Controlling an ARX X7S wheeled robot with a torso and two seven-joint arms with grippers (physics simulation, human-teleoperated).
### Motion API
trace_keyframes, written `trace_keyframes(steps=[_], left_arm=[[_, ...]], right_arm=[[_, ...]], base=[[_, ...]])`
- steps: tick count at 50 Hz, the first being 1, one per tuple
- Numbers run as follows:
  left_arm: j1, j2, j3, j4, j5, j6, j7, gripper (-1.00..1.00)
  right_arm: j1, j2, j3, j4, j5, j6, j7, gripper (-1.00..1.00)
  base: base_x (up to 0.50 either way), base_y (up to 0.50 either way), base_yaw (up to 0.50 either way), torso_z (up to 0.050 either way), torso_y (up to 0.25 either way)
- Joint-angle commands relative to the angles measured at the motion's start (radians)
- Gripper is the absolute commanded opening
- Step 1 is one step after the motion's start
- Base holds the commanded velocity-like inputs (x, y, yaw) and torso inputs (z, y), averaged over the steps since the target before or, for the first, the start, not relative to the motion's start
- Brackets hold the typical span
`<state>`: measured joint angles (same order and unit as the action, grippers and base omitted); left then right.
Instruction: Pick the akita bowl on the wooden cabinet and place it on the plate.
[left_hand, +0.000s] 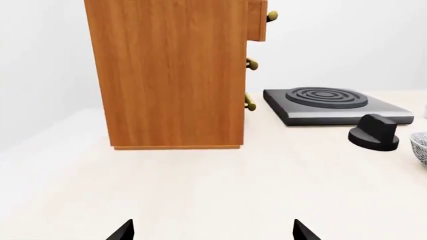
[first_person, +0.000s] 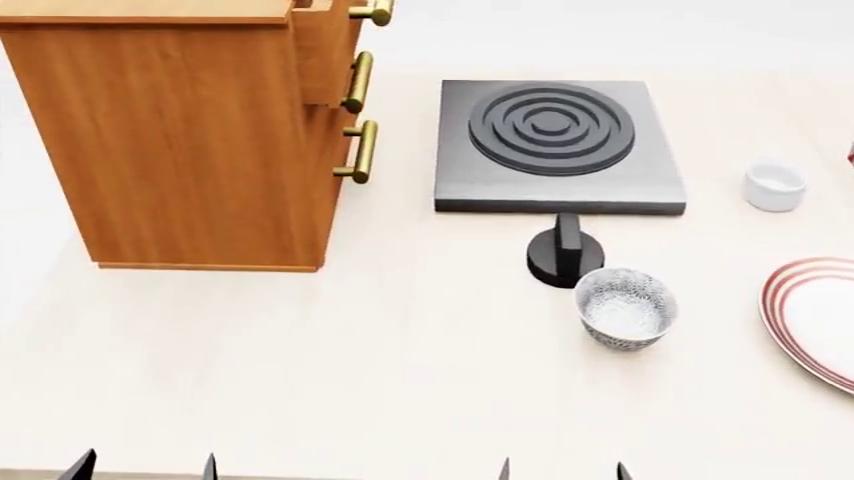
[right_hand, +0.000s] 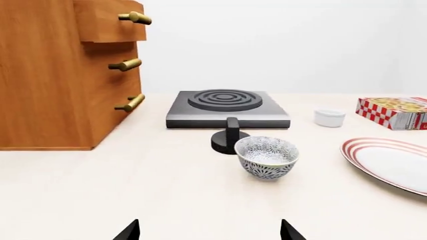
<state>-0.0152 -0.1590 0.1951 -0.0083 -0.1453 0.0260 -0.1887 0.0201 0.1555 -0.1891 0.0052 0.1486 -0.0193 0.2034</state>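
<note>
The wooden cabinet (first_person: 174, 140) (left_hand: 170, 75) (right_hand: 47, 75) stands at the table's back left. Only the front strip of its top shows, and the akita bowl on it is out of view. A small white bowl with a dark lacy pattern (first_person: 625, 306) (right_hand: 267, 156) (left_hand: 420, 147) sits on the table. It is in front of the stove knob and left of the plate (first_person: 801, 310) (right_hand: 390, 162), whose rim has red rings. My left gripper (first_person: 144, 470) (left_hand: 213, 231) and right gripper (first_person: 563, 472) (right_hand: 210, 231) are both open and empty, low at the near edge.
A dark stove plate (first_person: 558, 140) lies right of the cabinet, its black knob (first_person: 566, 255) in front of it. A plain white cup (first_person: 774, 186) stands far right. A red-and-white box (right_hand: 393, 111) lies beyond the plate. The cabinet's top drawer (first_person: 324, 50) is pulled out a little.
</note>
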Motion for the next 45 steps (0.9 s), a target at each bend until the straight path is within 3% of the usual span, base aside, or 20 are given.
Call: trace_keyframes(steps=[1, 17, 25, 30, 35, 45], left_arm=[[-0.001, -0.005, 0.009, 0.001, -0.005, 0.000, -0.008, 1.00], [-0.007, -0.008, 0.011, -0.003, -0.016, -0.005, -0.025, 1.00], [-0.032, -0.005, 0.037, -0.007, 0.127, -0.134, -0.163, 1.00], [-0.020, -0.014, 0.037, 0.027, 0.107, -0.156, -0.149, 1.00], [0.004, -0.033, 0.013, 0.186, 0.037, -0.222, -0.125, 1.00], [0.027, -0.077, 0.017, 0.465, 0.099, -0.394, -0.192, 1.00]], right_arm=[[0.001, 0.007, -0.007, 0.000, 0.005, 0.000, 0.008, 1.00], [0.003, 0.009, -0.003, 0.006, 0.031, -0.016, 0.017, 1.00], [-0.008, 0.009, 0.022, -0.031, 0.078, 0.015, 0.036, 1.00], [-0.019, 0.014, 0.045, -0.140, 0.062, 0.093, 0.116, 1.00], [-0.013, 0.008, 0.061, -0.290, -0.019, 0.220, 0.250, 1.00], [-0.027, 0.048, 0.116, -0.570, 0.173, 0.403, 0.227, 1.00]], base=[[0.00, 0.05, 0.00, 0.000, 0.000], [0.00, 0.00, 0.00, 0.000, 0.000], [0.00, 0.00, 0.00, 0.000, 0.000], [0.00, 0.00, 0.00, 0.000, 0.000], [0.00, 0.00, 0.00, 0.000, 0.000], [0.00, 0.00, 0.00, 0.000, 0.000]])
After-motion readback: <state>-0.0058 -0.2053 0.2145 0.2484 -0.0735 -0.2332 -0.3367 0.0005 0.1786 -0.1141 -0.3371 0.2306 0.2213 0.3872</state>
